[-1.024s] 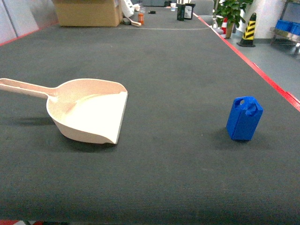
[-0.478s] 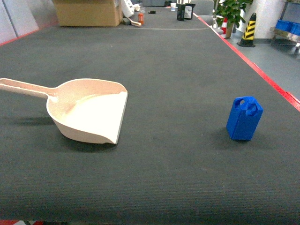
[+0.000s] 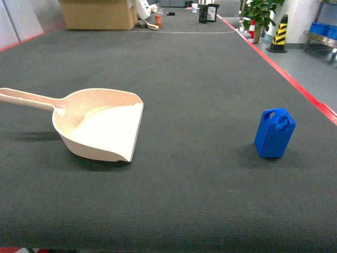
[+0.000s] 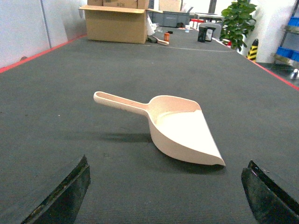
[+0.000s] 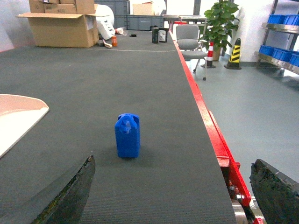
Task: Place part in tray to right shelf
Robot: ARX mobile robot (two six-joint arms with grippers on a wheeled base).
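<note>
The part (image 3: 274, 133) stands upright on the dark desk (image 3: 200, 79) at the right of the head view, its loop handle uppermost, well apart from the tray (image 3: 100, 124). The tray lies at the left of that view, handle running off toward the left edge, flat open front edge facing right; nothing is inside it.

No writing can be read on the part or the tray.

The right wrist view shows the part (image 5: 127, 136) at centre frame and only a corner of the tray (image 5: 18, 116) at the left edge. It also shows blue crates on a shelf (image 5: 280, 51) at the upper right, a grey chair (image 5: 189, 44) and a potted plant (image 5: 220, 18) beyond the desk's red edge. The left wrist view shows the whole tray (image 4: 177, 128) but not the part, and an open cardboard box (image 4: 117, 23) at the far end.

The left fingers (image 4: 65, 196) stand spread wide at the bottom corners, holding nothing. The right fingers (image 5: 70, 196) are likewise spread wide and empty.
</note>
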